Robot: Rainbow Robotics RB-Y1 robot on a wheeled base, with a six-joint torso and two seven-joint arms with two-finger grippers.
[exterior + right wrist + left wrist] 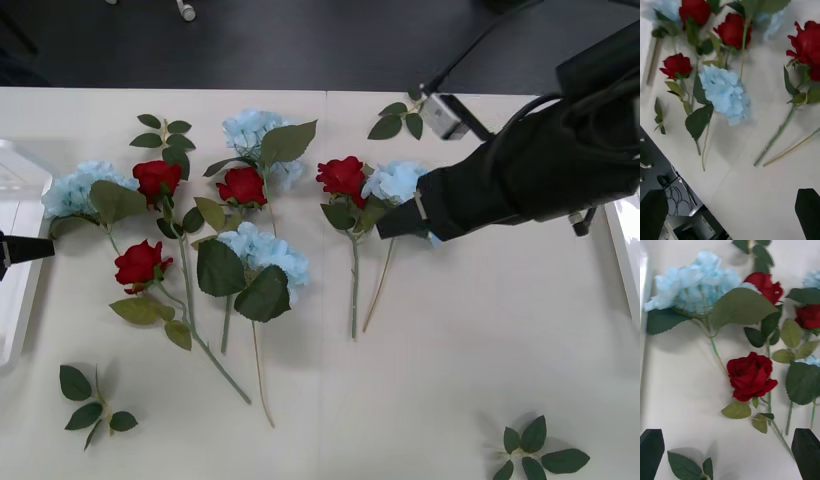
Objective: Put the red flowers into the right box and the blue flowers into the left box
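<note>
Lying scattered across the white table (450, 380): four red flowers (343, 176) and four blue flowers (265, 250), stems crossing in places, none yet sitting in either tray. Showing as a white rim at the far left edge, the left box (18, 250); peeking in as a thin white strip at the far right edge, the right box (628, 240). Reaching in from the right, the right gripper (405, 222), hovering just beside the rightmost pale blue cluster (397, 181) and the red rose next to it, black fingers (808, 210) spread wide apart and holding nothing in the right wrist view. Hovering well above the table at its left edge, the left gripper (25, 248), near the leftmost blue cluster (75, 188); fingers (651, 446) likewise standing wide at both corners of the left wrist view, gripping nothing, looking down on a red rose (751, 375) and a big blue bloom (696, 281) with a broad green leaf. Resting apart from the flowers, loose leaf sprigs (92, 400) near the front left, front right and back of the table.
</note>
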